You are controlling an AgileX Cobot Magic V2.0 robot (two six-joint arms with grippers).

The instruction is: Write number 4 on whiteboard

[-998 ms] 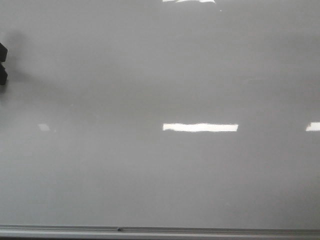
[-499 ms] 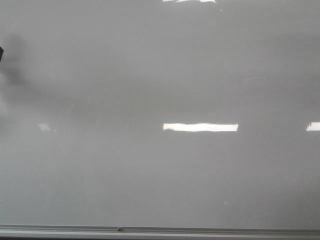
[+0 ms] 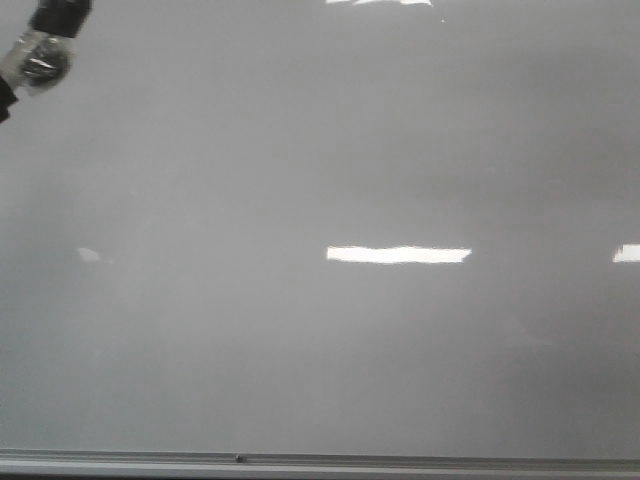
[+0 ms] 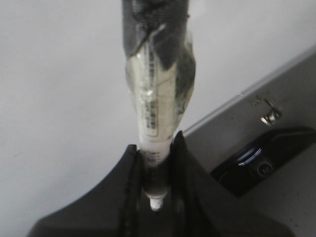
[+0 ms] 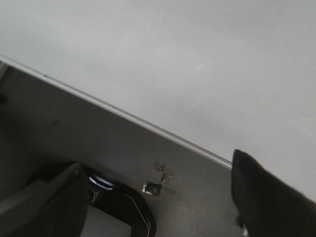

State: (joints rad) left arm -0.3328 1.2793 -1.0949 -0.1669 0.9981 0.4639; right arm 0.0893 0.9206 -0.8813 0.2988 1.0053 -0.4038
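Marker (image 4: 157,113) is clamped between your left gripper's (image 4: 157,195) two dark fingers (image 4: 129,187), which are closed tight on the barrel; you see it lengthwise in the left wrist view, white end nub farthest from the lens, clear and black tape wound round the near half, and the near end is cut off by the frame edge, so you can't tell whether it touches the whiteboard (image 3: 320,150). Your right gripper (image 5: 158,197) stands spread wide with nothing between the fingers; only two dark finger stubs show, both cropped. It sits over the grey surface beside the board's metal rail (image 5: 123,116), with a black object (image 5: 118,207) and a scrap of tape (image 5: 158,180) below it. Front view: left arm pokes in only at the upper left corner, just the taped marker end (image 3: 40,55) visible, blurred. Board is glossy grey with glare bars (image 3: 398,254). No number 4 strokes can be made out on it.
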